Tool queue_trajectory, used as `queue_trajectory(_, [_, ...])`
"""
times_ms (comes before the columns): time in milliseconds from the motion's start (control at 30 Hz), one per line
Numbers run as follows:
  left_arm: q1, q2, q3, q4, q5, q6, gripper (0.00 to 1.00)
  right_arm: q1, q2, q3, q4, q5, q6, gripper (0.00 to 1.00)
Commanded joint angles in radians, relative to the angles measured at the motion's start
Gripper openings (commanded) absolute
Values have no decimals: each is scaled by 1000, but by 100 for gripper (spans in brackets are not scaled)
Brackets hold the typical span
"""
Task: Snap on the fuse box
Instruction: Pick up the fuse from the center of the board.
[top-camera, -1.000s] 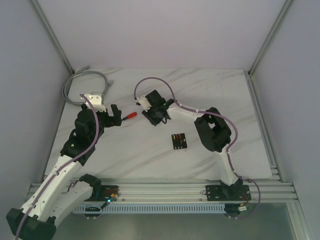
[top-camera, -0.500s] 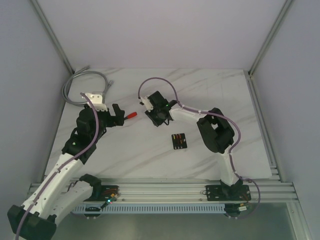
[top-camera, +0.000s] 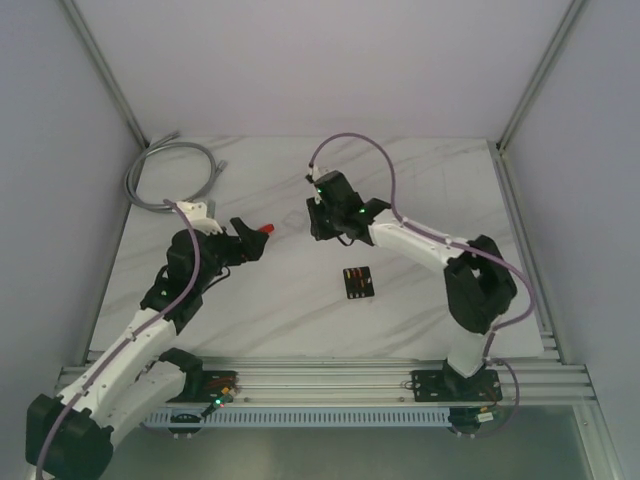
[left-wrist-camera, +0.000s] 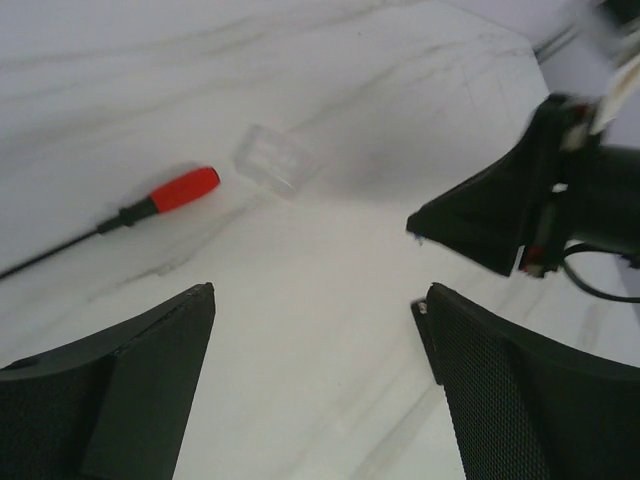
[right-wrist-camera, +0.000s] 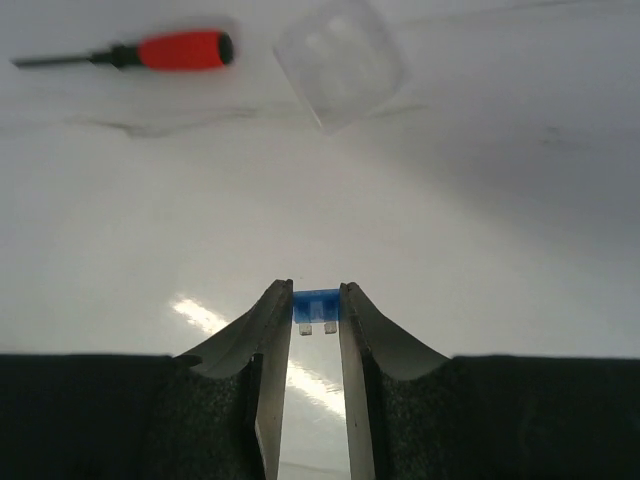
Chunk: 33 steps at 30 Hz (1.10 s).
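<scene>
The right gripper (right-wrist-camera: 316, 297) pinches a blue fuse (right-wrist-camera: 316, 304) between its fingertips, and the clear cover (right-wrist-camera: 342, 62) and red-handled screwdriver (right-wrist-camera: 170, 50) lie on the table (right-wrist-camera: 480, 220) ahead of its jaws. The left gripper (left-wrist-camera: 315, 295) is spread wide around nothing. The fuse box (top-camera: 357, 282) lies flat, well apart from both, behind the right jaws toward the arm bases.

My left hand (left-wrist-camera: 315, 295), spread wide, faces the red-handled tool (left-wrist-camera: 180, 188) and the clear cover (left-wrist-camera: 275, 158), which lie near each other on the bench (left-wrist-camera: 330, 250). My right hand (right-wrist-camera: 316, 287), pinched on a blue fuse (right-wrist-camera: 315, 303), hangs close beyond them. The fuse box (top-camera: 357, 282) lies apart with bare bench all round, open from above.
</scene>
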Motion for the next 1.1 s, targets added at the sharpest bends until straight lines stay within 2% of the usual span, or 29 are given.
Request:
queue_trajectory(0, [-24, -15, -81, 210, 65, -150, 94, 4, -124, -86, 134, 22, 208, 19])
queue_trajectory(167, [-109, 12, -144, 378, 28, -177, 82, 13, -234, -157, 225, 61, 314, 18])
queue_trajectory(400, [-233, 112, -121, 519, -57, -113, 70, 16, -353, -219, 305, 82, 389, 18])
queue_trajectory(633, [-291, 248, -42, 585, -61, -59, 60, 26, -396, -263, 351, 85, 439, 18])
queue_trajectory(733, [-309, 304, -5, 611, -53, -45, 59, 32, -410, -280, 364, 90, 451, 18])
queue_trajectory(1067, [-335, 430, 70, 648, -81, -49, 48, 43, -443, -326, 389, 103, 475, 18])
